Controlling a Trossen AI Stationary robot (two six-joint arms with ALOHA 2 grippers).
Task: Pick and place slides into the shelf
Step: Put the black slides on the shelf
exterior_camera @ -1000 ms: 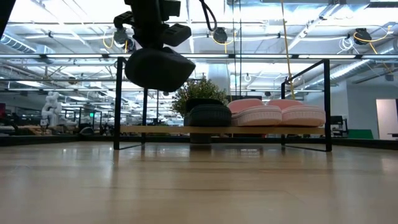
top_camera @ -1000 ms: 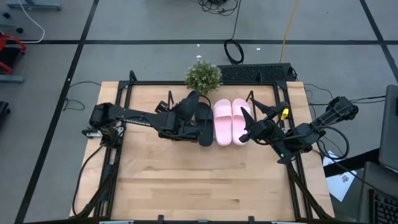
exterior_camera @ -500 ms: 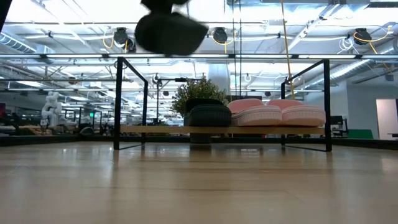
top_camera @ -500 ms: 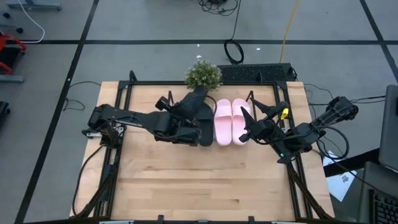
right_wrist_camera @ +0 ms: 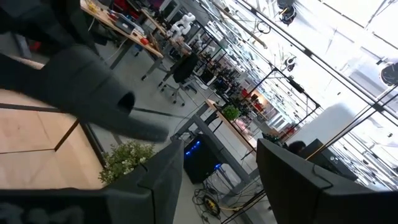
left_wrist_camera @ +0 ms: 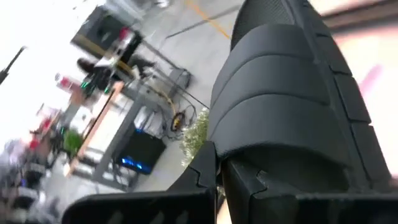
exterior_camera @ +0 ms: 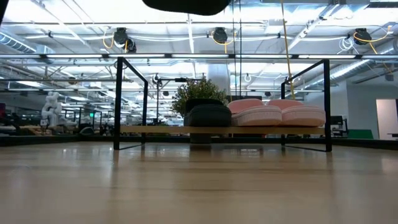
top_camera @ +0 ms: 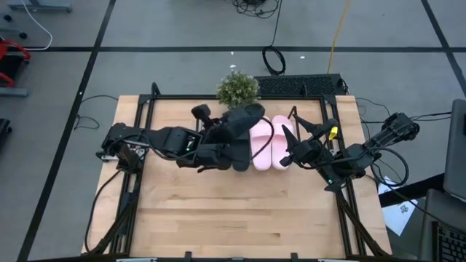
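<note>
frankly, the risk here is a clumsy landing: the matte black wide-strapped slide sandal (top_camera: 244,120) hangs high in the left gripper (top_camera: 218,138), tilted on its side over the low shelf of thin black wire frames and a light wood board (exterior_camera: 161,129), and the free space on that board lies next to the other matte black slide (exterior_camera: 209,114) already parked there. if the arm comes down at this angle, i'd judge the carried sandal could catch that parked one, or the black wire side frame, and knock it against the two pale pink slides (top_camera: 271,140) lined up just beside it. a grip on one edge of a soft strap could also let the sandal twist or slip out before it reaches the board.

the left gripper is clamped on the black slide; in the left wrist view the ribbed black strap (left_wrist_camera: 280,118) fills the space right beyond the dark fingers (left_wrist_camera: 205,180), so the sandal sits directly in the claw and sticks out past it. from table height only its dark underside (exterior_camera: 186,5) shows at the top edge, well above the shelf.

the right gripper (top_camera: 290,154) waits near the pink pair at the shelf's right end, its fingers (right_wrist_camera: 161,174) spread with nothing between them
</note>
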